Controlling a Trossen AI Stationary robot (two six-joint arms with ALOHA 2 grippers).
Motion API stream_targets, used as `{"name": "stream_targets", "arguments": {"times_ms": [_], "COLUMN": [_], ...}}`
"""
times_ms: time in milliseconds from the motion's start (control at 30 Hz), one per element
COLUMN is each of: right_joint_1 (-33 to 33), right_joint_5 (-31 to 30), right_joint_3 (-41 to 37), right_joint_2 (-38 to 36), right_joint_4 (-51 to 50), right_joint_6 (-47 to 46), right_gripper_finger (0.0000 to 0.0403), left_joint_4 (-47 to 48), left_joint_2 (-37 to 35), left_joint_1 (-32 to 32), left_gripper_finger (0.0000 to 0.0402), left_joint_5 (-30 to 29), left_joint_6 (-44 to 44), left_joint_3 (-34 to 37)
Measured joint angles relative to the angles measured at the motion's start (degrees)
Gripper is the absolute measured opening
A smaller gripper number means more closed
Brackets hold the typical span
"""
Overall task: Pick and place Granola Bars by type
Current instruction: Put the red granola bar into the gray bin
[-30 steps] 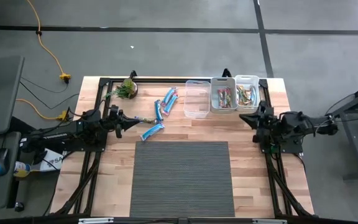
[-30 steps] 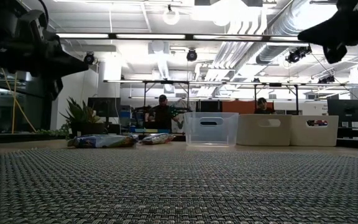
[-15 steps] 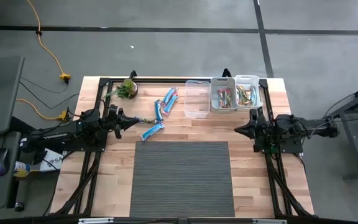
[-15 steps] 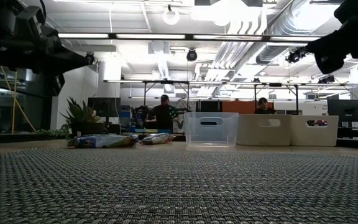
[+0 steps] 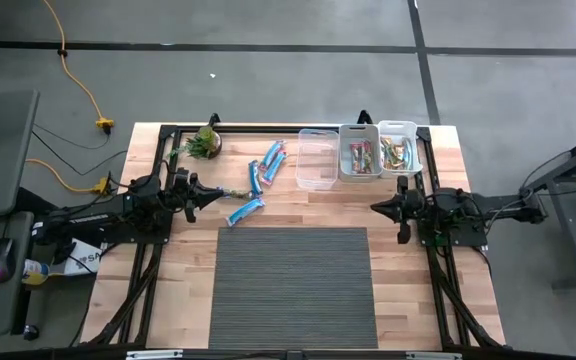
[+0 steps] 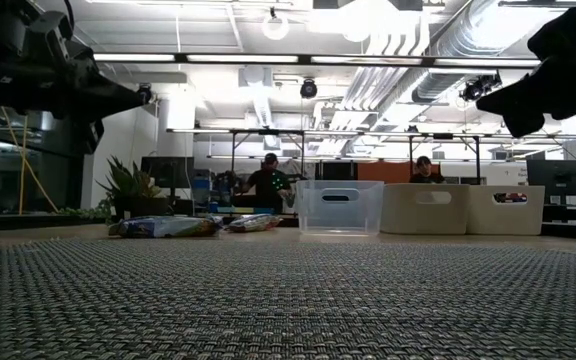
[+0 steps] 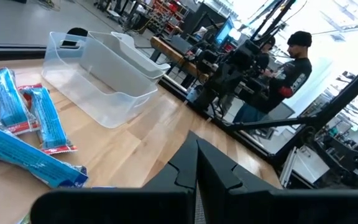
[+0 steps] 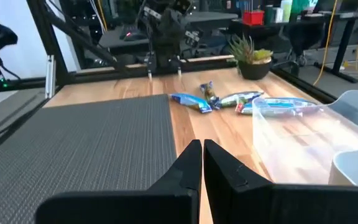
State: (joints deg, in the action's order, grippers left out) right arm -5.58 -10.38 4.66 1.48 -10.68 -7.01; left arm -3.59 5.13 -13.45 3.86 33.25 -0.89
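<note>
Both pairs of jaws are pressed shut with nothing between them. The left gripper point(image 5: 208, 198) hangs over the bare wood at the left edge of the table, its tip just beside the loose bars. The right gripper point(image 5: 376, 207) hangs at the right edge, pointing inward, just in front of the bins.

Nearest lies one grey woven mat point(image 5: 293, 285), with nothing on it. Past its far edge, on the wood, lie the loose Granola Bars point(image 5: 255, 178). I count four blue ones: one by the mat's corner, one angled behind it and a pair lying side by side farther back. There may be a fifth, smaller greenish piece close to the left fingertips, though from above it is too small to be sure.

Farther back and to the right stand three bins in a row. The clear bin point(image 5: 316, 175) looks empty. The middle bin point(image 5: 360, 178) and the end bin point(image 5: 413, 150) each hold several sorted bars, too tightly piled to count. One potted plant point(image 5: 206, 142) sits at the far left corner. Two people point(image 6: 265, 180) show in the room beyond.

I judge the main risks to be these:
- The wrappers are flat and slippery, so a pinch could skid off.
- The paired bars lie so close that both might lift together.
- Shut fingers must open before descending, or they will only push a bar away.
- The light bins could be nudged on a drop.
</note>
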Motion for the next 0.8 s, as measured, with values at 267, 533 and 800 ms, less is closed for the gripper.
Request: {"name": "stream_targets", "arguments": {"times_ms": [267,533,800], "right_joint_1": [0.00,0.00,0.00], "right_joint_5": [1.25,6.51,7.39], "right_joint_3": [-2.87,-4.12,-4.12], "right_joint_2": [-0.07,1.96,6.20], "right_joint_4": [10.20,12.51,12.24], "right_joint_6": [1.91,0.72,-1.91], "right_gripper_finger": [0.0000,0.0000,0.0000], "left_joint_4": [0.48,0.24,-2.48], "left_joint_2": [0.00,0.00,0.00], "left_joint_1": [-0.02,-0.02,-0.02], "left_gripper_finger": [0.0001,0.0001,0.0001], "left_joint_5": [-0.01,-0.01,0.61], "left_joint_6": [0.01,0.01,-4.02], "left_joint_3": [0.01,0.00,-0.56]}}
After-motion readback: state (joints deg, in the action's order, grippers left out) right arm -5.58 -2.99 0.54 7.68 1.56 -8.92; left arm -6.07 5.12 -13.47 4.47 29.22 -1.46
